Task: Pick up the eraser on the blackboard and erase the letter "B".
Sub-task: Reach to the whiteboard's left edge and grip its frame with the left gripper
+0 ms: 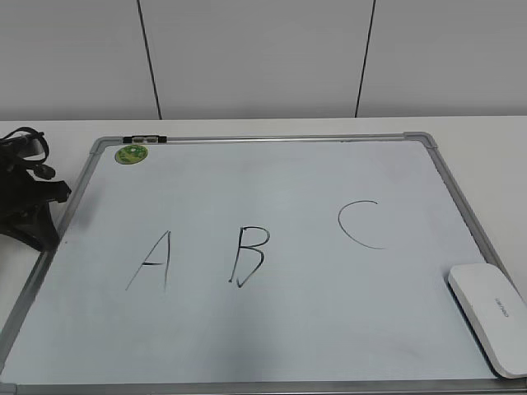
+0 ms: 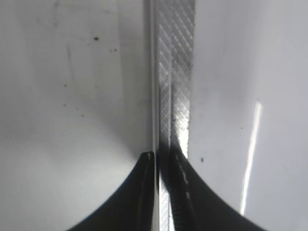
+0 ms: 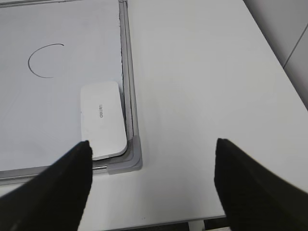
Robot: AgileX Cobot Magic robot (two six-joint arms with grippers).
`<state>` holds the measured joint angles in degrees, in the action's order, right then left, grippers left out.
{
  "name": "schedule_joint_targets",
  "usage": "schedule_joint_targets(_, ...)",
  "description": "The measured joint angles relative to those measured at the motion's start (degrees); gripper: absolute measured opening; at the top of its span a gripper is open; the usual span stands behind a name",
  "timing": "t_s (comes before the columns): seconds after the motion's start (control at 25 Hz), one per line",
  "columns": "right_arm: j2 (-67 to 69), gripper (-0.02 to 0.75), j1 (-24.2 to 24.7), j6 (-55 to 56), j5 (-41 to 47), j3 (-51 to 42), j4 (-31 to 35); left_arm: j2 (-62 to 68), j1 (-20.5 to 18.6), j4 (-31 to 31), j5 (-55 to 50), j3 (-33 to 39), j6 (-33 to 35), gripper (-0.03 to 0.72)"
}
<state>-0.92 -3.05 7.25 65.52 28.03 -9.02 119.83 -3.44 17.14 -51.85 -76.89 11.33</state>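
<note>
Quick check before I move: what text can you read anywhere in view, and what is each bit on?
"A", handwritten on the blackboard.
"B", handwritten on the blackboard.
"C", handwritten on the blackboard.
Small grey print on the eraser: too small to read.
Green magnet: any marking is too blurred to read.

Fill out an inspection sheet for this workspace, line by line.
Surface: white table, bare beside the board.
Job's things: blackboard lying flat; eraser at its lower right corner against the frame; letter "B" intact between "A" and "C".
Clutter: green magnet at the board's top left.
Grippers: left gripper jaws together over the board's frame; right gripper jaws wide apart, empty, near the eraser.
Cables: black bundle at the left arm.
Surroundings: pale panelled wall.
</note>
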Motion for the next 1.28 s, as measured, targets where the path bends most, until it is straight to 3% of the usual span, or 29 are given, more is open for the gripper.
schedule_joint_targets(0.28,0.0,0.586,0.0,0.0,0.0,0.0,0.0,0.33,-0.13,0.18,-0.53,-0.37,0.0,0.032)
schedule_joint_targets(0.88,0.0,0.587,0.0,0.0,0.0,0.75,1.63,0.33,-0.13,0.18,-0.63,-0.37,0.0,0.028)
schedule_joint_targets(1.28,17.76,0.587,0.0,-0.63,-5.4,9.22,4.22,0.33,-0.13,0.18,-0.63,-0.37,0.0,0.038)
